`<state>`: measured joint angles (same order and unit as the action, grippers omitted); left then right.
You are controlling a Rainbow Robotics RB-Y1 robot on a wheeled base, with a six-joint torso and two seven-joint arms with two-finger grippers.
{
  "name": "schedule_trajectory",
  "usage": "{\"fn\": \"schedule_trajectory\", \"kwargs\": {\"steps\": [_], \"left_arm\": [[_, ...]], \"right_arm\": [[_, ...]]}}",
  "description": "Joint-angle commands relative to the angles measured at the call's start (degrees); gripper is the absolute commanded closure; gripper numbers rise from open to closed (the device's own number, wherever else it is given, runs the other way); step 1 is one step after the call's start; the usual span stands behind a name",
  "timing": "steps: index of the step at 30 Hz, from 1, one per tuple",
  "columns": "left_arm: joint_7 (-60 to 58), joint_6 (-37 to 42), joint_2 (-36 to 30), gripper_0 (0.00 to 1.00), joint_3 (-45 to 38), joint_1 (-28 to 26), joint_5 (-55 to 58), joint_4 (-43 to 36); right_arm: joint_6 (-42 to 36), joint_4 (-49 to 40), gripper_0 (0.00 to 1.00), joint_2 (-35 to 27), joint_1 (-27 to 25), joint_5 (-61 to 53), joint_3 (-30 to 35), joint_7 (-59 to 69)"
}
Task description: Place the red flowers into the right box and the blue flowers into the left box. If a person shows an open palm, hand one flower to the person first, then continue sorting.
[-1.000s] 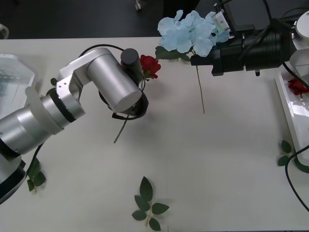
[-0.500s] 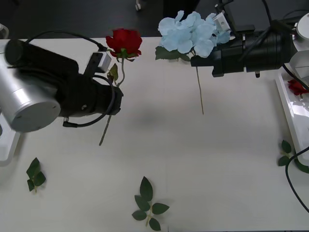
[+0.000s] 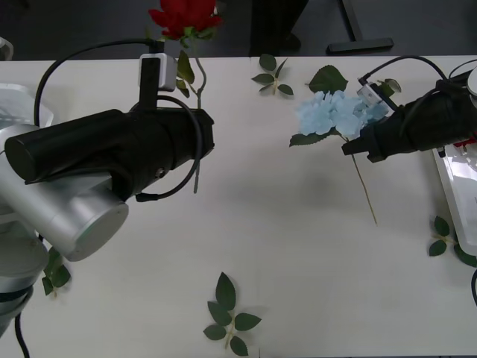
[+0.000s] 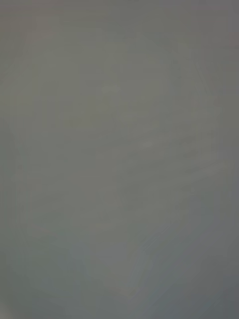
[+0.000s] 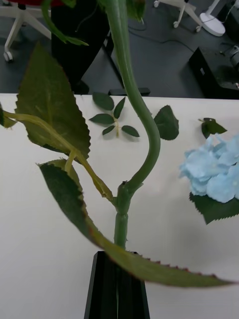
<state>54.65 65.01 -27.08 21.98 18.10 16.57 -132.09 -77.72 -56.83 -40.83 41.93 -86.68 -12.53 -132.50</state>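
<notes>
Over the table's left half, the left gripper holds a red rose upright, black fingers pinched tight on the lower stem, so the head stands clear at about eleven o'clock of the front view and the stem tail hangs free below. Held this high, the flower can travel without dragging; judging by the task, it belongs in the right box, the white tray at three o'clock, a long way across. Toward two o'clock, the right gripper is clamped on the stem of a blue hydrangea, whose head is held clear above the tabletop, stem trailing toward five o'clock. That flower is due for the left box, at nine o'clock behind the left arm. The two arms face each other, so crossing paths looks like the risk. Loose leaf sprigs lie scattered, one at six o'clock.
</notes>
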Motion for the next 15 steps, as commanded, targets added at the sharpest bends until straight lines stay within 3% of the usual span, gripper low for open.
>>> {"fn": "schedule_trajectory", "kwargs": {"steps": [1,6,14,15], "left_arm": [[-4.12,-5.51,5.81,1.00,5.18,4.04,-5.50,2.10],[-11.68,-12.10,10.12,1.00,9.22,4.13,-10.95,4.03],[-22.93,-13.42,16.44,1.00,12.12,5.54,-15.78,4.38],[-24.60,-13.42,17.15,1.00,12.65,5.89,-17.10,4.47]], "right_arm": [[-1.03,1.72,1.00,-3.20,-0.27,6.70,0.31,8.84],[-1.29,5.77,1.00,-3.38,-0.35,12.23,-0.92,12.36],[1.69,7.26,1.00,-3.38,-0.35,11.44,-6.01,12.27],[1.96,7.26,0.91,-3.38,-0.44,11.44,-6.10,12.18]]}}
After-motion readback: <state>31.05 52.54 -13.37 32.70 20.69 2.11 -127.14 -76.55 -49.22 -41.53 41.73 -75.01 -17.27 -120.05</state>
